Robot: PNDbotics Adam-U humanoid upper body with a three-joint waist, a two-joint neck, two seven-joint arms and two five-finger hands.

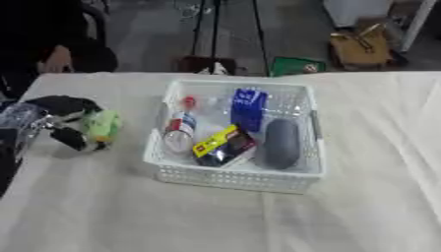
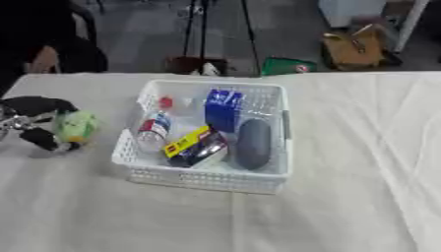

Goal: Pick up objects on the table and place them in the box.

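Note:
A white lattice basket (image 1: 234,178) stands mid-table. Inside lie a clear bottle with a blue label (image 1: 248,109), a dark grey oblong object (image 1: 281,143), a yellow-and-black packet (image 1: 222,145) and a bottle with a red cap (image 1: 180,132). At the table's left, my left hand (image 1: 67,120) has its black fingers and thumb open beside a light green object (image 1: 103,125), which lies just left of the basket on the cloth. My right hand shows in neither view.
A white cloth (image 1: 344,216) covers the table. Beyond the far edge are a green item (image 1: 297,65), a brown bag (image 1: 360,48) and dark stand legs on the floor. A person sits at the far left corner.

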